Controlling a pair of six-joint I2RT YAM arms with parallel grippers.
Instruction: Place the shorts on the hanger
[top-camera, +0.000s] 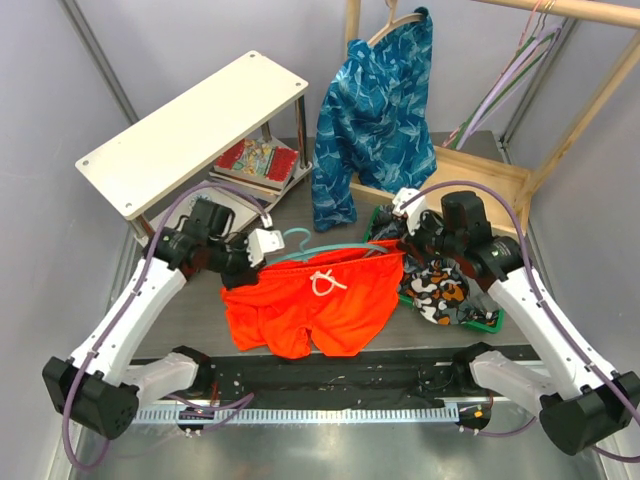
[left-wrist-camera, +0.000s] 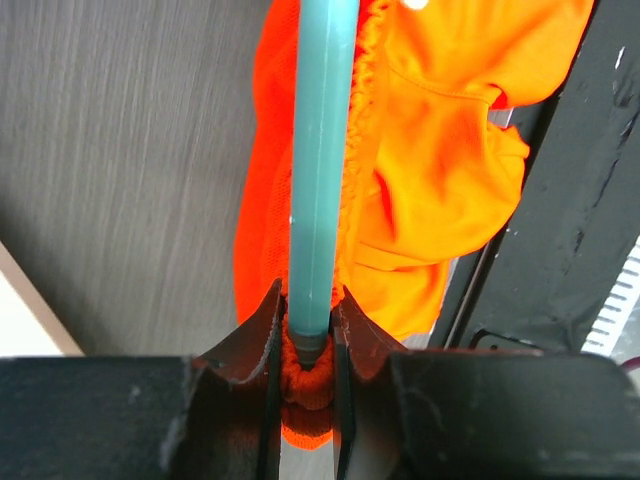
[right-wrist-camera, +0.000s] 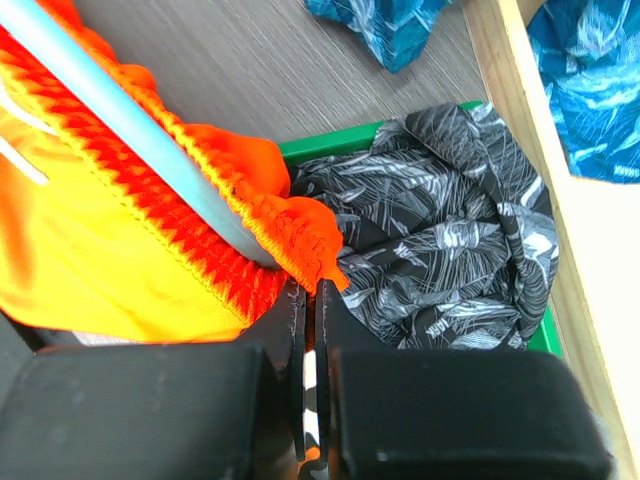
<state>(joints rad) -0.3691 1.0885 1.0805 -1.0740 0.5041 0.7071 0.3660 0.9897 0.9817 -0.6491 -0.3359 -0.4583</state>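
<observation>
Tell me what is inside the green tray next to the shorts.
Crumpled dark patterned clothes fill the green tray, piled above its rim. The tray's floor and anything beneath the clothes are covered and cannot be seen.

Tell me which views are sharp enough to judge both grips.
Top external: even light, sharp, mild sheen on the near metal surface. Left wrist: hanger crisp, fingers slightly soft, shorts oversaturated. Right wrist: patterned clothes sharp, near waistband blurred.

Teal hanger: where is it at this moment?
In the top view the teal hanger sits mid-table along the waistband of the orange shorts, its ends at the left tool and right tool, just left of the green tray.
</observation>
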